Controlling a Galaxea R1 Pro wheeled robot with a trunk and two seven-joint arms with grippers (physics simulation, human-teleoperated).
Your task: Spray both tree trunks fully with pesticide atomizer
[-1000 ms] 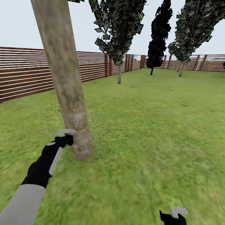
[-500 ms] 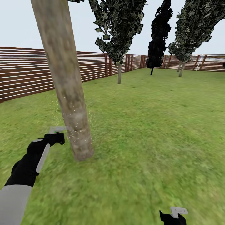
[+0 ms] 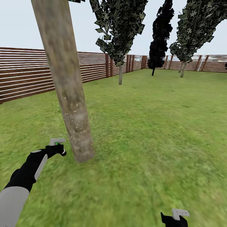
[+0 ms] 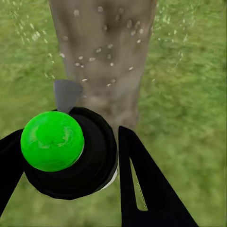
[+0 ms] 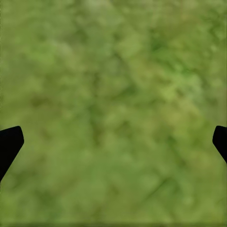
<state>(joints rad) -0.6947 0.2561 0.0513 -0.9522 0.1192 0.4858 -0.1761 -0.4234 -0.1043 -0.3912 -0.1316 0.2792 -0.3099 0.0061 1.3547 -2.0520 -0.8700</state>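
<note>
Right now the left end effector [image 3: 56, 148] is clamped on the pesticide atomizer [image 4: 66, 151], whose dark body with the bright green spot sits between the 2 black fingers in the left wrist view, its pale grey spray head [image 3: 57, 141] jutting out above. The relation that matters is nozzle to tree trunk [image 3: 67, 91]: the thick mottled trunk stands just beside the atomizer, ahead and a little to the robot's right, close but apart. It leans, its long axis running from the base on the grass floor [image 3: 142, 142] up and to the left of the head view. Pale specks of spray [image 4: 101, 49] dot the lower trunk and hang around it, while the bark higher up looks bare, so coverage seems partial. My judgement is that the coming move should keep the nozzle pointed at the trunk and travel along that leaning axis.

The right end effector [image 3: 175, 217] hangs low, well apart from the trunk, fingers spread over bare grass in its wrist view, holding nothing; the left arm is plainly the nearer one.
</note>
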